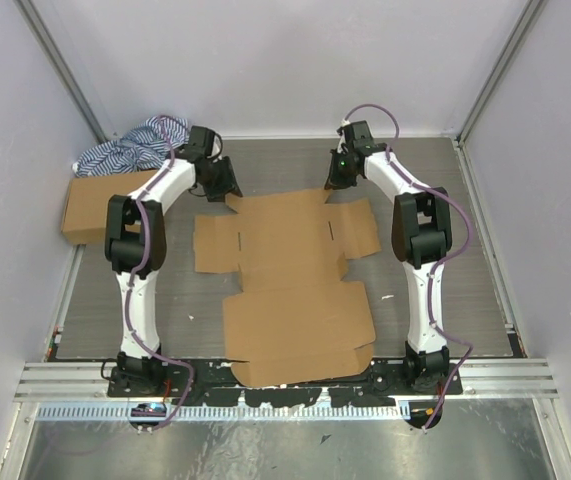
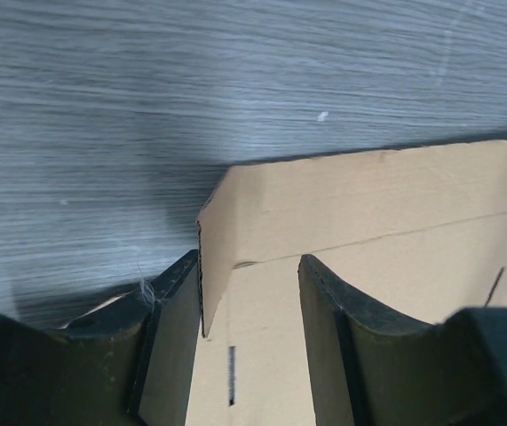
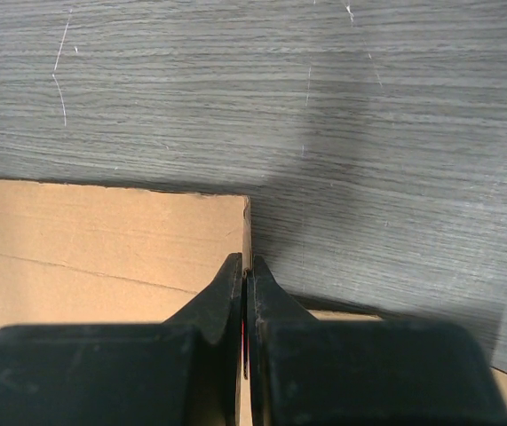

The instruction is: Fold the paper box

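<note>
As paper box (image 1: 295, 300) lies flat, right tool (image 3: 247, 263) pinching raised far flap (image 3: 102, 231), left tool (image 2: 250, 263) spread.

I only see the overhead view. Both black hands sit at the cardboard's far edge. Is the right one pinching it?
Observer: Its wrist view shows the right hand shut, fingertips meeting at a flap corner of the paper box; whether cardboard lies between them, I cannot tell.
Visitor: And the left one?
Observer: The left hand is open, fingers either side of a lifted flap corner.
</note>
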Robot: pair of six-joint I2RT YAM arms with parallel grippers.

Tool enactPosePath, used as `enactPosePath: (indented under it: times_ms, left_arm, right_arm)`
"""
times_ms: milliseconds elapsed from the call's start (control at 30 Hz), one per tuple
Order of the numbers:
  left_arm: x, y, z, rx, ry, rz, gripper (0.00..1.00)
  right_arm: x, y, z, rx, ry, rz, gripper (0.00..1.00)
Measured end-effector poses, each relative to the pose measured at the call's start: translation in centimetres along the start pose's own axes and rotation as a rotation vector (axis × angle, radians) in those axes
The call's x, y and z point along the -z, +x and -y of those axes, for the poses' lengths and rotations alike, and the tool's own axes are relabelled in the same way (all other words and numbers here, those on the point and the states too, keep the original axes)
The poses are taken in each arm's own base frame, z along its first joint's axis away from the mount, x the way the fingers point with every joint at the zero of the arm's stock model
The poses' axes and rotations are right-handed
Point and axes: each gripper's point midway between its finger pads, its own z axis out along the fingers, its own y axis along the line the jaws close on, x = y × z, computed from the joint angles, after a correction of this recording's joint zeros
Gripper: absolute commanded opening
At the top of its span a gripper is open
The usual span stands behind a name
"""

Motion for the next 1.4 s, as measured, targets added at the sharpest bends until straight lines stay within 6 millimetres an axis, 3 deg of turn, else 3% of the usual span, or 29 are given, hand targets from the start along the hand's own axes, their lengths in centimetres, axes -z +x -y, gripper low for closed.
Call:
enactPosePath:
  times_ms: [233,433,533,833,1100,1400]
  left_arm:
    - [-0.9,0.3,3.0,-0.033,0.053,-0.008,0.53]
    - [-2.5,1.3,3.3,-0.024,0.059,-0.044,0.52]
    - [-3.3,1.5,3.4,-0.019,0.063,-0.053,0.52]
    - [-3.9,1.6,3.4,-0.009,0.065,-0.059,0.52]
    - [-4.1,1.4,3.6,-0.007,0.068,-0.056,0.51]
    - [-4.3,1.3,3.6,-0.01,0.062,-0.058,0.52]
  right_arm:
    - [-0.1,0.0,-0.2,0.002,-0.007,-0.001,0.1]
    - [-0.3,0.4,-0.6,0.007,-0.019,-0.014,0.35]
    - [-0.3,0.6,-1.5,0.022,-0.035,-0.018,0.43]
    - [-0.6,0.8,-3.4,0.06,-0.064,-0.02,0.49]
    - [-3.5,2.1,-3.3,0.061,-0.065,-0.067,0.5]
    - [-3.5,1.8,-3.2,0.061,-0.054,-0.06,0.51]
